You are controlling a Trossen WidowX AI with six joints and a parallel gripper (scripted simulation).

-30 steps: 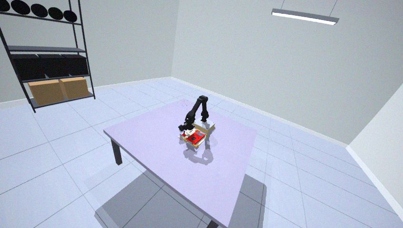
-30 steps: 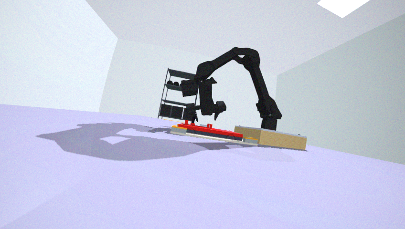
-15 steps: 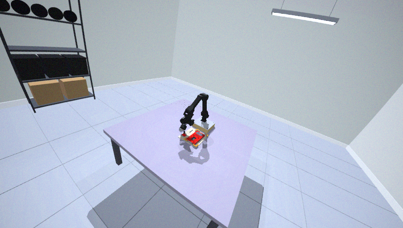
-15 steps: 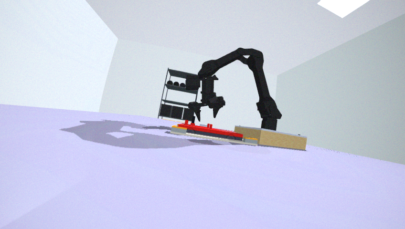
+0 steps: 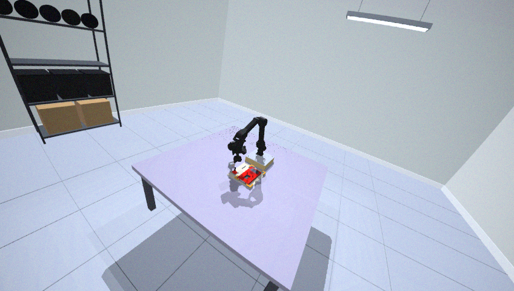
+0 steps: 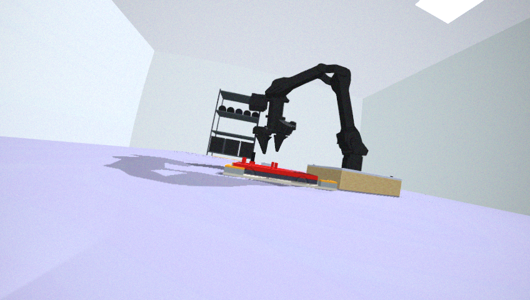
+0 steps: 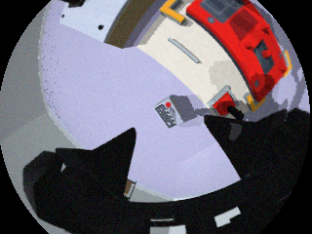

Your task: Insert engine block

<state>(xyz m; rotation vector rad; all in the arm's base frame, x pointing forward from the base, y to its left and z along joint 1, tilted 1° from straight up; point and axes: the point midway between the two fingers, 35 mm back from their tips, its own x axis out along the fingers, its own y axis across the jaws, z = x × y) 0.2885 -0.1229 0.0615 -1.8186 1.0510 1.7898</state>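
Observation:
The engine block (image 5: 231,165) (image 7: 172,112) is a small grey block with a red dot and dark slotted detail. It lies on the table beside the cream board, outside the car body. The red car body (image 5: 254,174) (image 6: 297,175) (image 7: 246,36) sits on the board between orange-topped corner blocks. Its dark opening (image 5: 246,176) (image 7: 264,62) shows no block in it. My gripper (image 6: 270,152) (image 7: 170,125) is open and empty, fingers pointing down. In the wrist view the block appears between and just beyond the fingertips. The rib and the block's slot side cannot be made out.
The cream board (image 7: 158,46) carries a thin grey bar (image 7: 184,50). A red piece (image 5: 234,172) (image 7: 221,103) with an upright black post (image 6: 252,156) (image 7: 235,112) stands at its corner, close to my finger in the wrist view. The wooden base block (image 5: 265,164) (image 6: 372,184) stands beside the board.

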